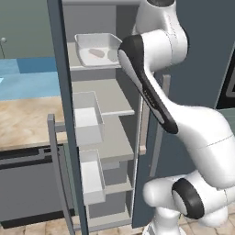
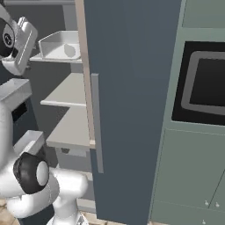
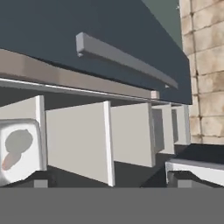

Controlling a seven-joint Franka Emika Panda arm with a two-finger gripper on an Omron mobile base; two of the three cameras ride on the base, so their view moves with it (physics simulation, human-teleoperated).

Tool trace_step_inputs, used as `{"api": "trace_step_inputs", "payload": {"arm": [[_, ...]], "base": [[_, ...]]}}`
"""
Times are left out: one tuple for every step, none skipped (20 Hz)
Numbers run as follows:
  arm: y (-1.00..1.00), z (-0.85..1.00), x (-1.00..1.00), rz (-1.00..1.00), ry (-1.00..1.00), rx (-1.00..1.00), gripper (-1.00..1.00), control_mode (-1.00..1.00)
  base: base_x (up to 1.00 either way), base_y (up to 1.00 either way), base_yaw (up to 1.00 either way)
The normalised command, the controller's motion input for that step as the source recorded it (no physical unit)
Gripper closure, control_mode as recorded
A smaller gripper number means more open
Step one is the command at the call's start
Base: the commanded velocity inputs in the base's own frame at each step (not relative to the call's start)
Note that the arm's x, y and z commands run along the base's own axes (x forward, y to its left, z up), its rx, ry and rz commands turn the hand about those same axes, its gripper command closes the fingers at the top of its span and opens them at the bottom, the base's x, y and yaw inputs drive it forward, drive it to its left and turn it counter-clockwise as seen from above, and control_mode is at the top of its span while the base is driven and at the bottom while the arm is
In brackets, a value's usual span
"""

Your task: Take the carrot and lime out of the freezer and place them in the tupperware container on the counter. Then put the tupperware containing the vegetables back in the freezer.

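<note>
The freezer (image 1: 114, 105) stands open, its slate-blue door (image 1: 62, 92) swung out to the left. On its top shelf sits the white tupperware container (image 1: 83, 42) (image 2: 49, 44). Inside lie a pale reddish carrot (image 1: 96, 53) and a dull greyish lime (image 1: 112, 55). The hand view is rolled, and there the container (image 3: 38, 144) shows at the lower left with the carrot (image 3: 9, 161) and lime (image 3: 18, 141) in it. My gripper (image 3: 112, 181) is open, empty, and clear of the container.
Two white door bins (image 1: 87, 117) (image 1: 92, 176) hang on the open door. Pale grey shelves (image 2: 68, 90) lie below the container. A closed slate door with a grey handle (image 2: 97, 123) is at the right, then a dark oven (image 2: 206, 83). The beige counter (image 1: 27, 121) is left.
</note>
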Motion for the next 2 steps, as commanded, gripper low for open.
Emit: {"api": "trace_step_inputs", "payload": {"arm": [[-0.31,-0.53,-1.00,0.00,0.00,0.00,-1.00,-1.00],[-0.28,-0.54,-1.00,0.00,0.00,0.00,-1.00,-1.00]], "base": [[0.00,0.00,0.00],[0.00,0.00,0.00]]}}
